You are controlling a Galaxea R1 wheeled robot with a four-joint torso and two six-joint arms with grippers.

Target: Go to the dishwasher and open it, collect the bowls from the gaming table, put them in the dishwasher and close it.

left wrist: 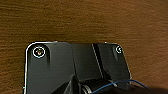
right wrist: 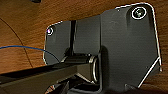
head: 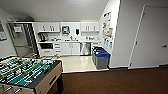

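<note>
The dishwasher (head: 85,48) sits far ahead of me, under the counter (head: 75,41) in the kitchenette, its steel front shut; the handle is too small to make out. White cabinets (head: 71,48) flank it, and more hang above. Nearer me, just off its right, stand two grey bins, only the nearer one topped in blue, against the wall, narrowing the pale floor (head: 76,63) that leads in. That floor is otherwise open, and brown carpet (head: 112,81) lies wide between me and its edge. The foosball table (head: 25,72) crowds my left side, cut off by the frame at its near end. A closed white door (head: 152,37) is on my right. My wrist cameras look down on the carpet (left wrist: 82,20) past my own dark plates, with a blue cable (right wrist: 22,47) crossing; whether either tool is apart or together, I cannot tell.
</note>
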